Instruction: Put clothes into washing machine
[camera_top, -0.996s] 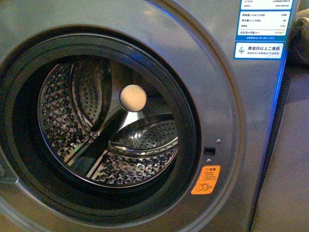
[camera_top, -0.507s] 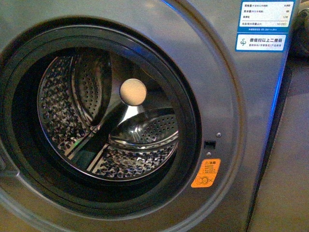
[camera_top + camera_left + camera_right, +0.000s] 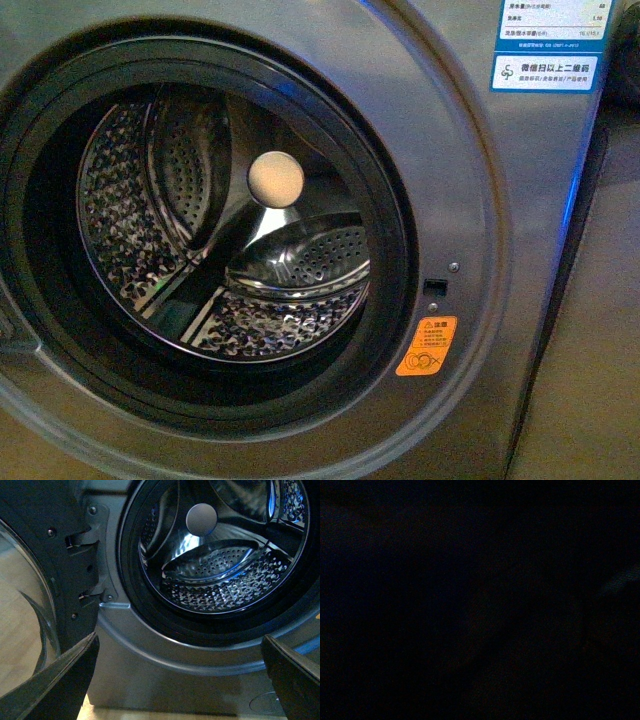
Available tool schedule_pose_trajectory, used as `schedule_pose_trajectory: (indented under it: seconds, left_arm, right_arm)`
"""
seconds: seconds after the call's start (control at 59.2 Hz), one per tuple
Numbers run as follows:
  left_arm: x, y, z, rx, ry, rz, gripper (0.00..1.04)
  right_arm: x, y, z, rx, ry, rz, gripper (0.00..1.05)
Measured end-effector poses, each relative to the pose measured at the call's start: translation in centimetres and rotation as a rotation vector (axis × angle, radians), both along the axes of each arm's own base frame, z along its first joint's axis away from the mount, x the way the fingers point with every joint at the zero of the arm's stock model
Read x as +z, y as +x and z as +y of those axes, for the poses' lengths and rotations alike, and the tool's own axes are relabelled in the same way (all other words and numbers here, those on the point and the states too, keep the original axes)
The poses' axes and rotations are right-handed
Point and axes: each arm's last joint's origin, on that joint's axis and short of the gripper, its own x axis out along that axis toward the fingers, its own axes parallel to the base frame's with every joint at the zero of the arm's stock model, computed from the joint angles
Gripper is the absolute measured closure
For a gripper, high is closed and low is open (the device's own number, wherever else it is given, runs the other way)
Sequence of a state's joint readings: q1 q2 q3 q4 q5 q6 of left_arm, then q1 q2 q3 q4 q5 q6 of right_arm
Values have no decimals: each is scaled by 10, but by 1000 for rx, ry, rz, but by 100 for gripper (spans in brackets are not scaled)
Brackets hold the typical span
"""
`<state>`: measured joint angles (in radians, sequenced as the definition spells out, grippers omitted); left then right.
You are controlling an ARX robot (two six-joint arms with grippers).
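The washing machine (image 3: 470, 180) fills the front view, its porthole facing the robot and its drum (image 3: 130, 230) axis running near to far. Inside show perforated steel and a pale hub (image 3: 275, 179). Its door (image 3: 45, 555) hangs open at the left. The left gripper (image 3: 178, 640) is spread wide, holding nothing. The right wrist view is dark.

R wrist view dark; washing machine (image 3: 480, 200) & top label (image 3: 548, 18) cropped by frame.
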<state>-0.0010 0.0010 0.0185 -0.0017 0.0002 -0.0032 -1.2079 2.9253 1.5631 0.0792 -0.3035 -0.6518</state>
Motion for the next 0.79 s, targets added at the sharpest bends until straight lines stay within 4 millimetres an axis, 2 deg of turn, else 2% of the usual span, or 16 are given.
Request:
schedule_pose_trajectory:
  seconds: [0.523, 0.794]
  left_arm:
    - [0, 0, 0, 0, 0, 0, 7]
    - [0, 0, 0, 0, 0, 0, 7]
  right_arm:
    - [-25, -6, -7, -66, 7, -44, 8]
    - [-27, -7, -8, -100, -58, -86, 44]
